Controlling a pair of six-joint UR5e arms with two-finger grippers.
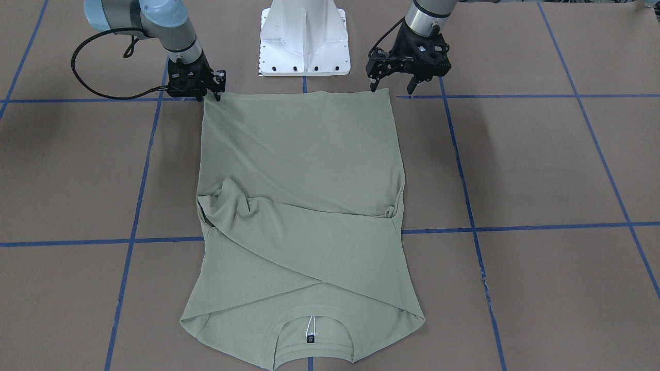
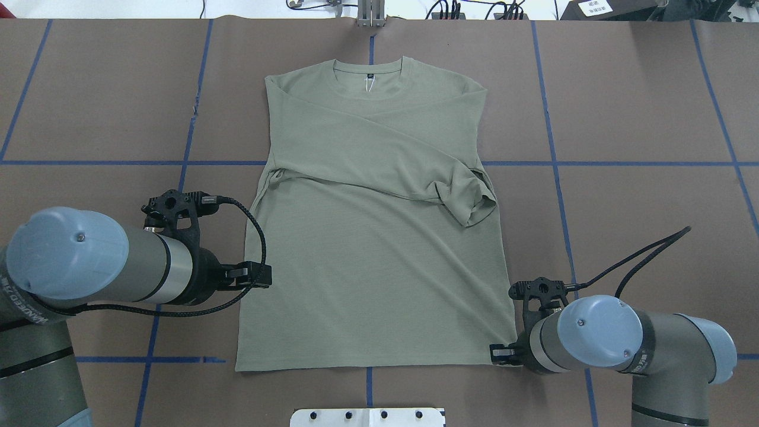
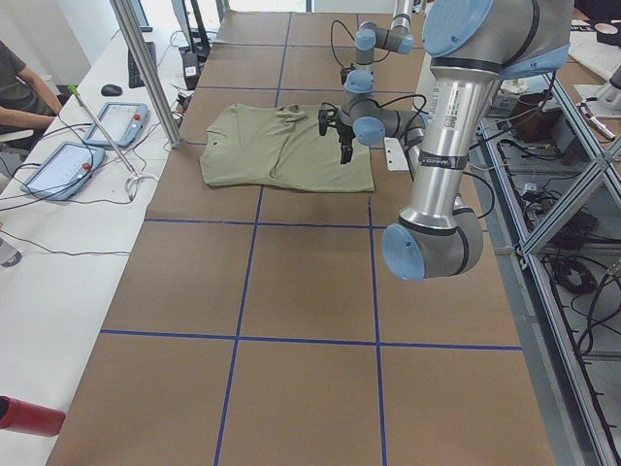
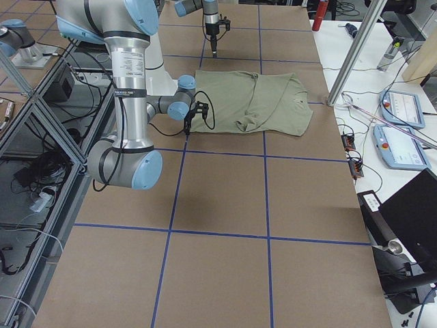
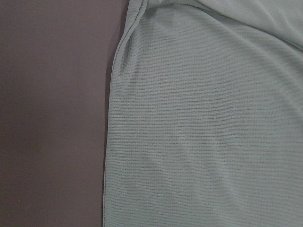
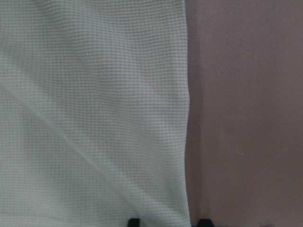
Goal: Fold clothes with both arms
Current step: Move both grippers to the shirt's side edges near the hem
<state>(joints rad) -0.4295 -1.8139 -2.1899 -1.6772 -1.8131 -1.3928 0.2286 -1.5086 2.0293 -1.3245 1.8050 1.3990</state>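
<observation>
So, status: shirt lies flat on the brown table, centre of the overhead view. Neck is at the top of that frame, hem at the bottom by the white pedestal.

Both sleeves are folded in across the chest. The top sleeve ends in a rumpled cuff at the right edge of the body, which is a bit untidy. I'd call the sleeve step done. The body fold isn't started: the hem is flat and the torso has no crosswise fold.

Right gripper sits low at the hem corner, upper left of the front-facing view. Its wrist view shows two black fingertips apart, straddling the side edge, one over cloth and one over bare table. No clamp yet, as far as I can see.

Left gripper, upper right of the front-facing view, has its fingers spread and holds nothing. It's just beside the other hem corner and looks well above the cloth. Its wrist view shows only shirt edge and table.

My read is roughly halfway. What's left is to pinch both hem corners and carry the hem up toward the neck, maybe with one more fold after.
</observation>
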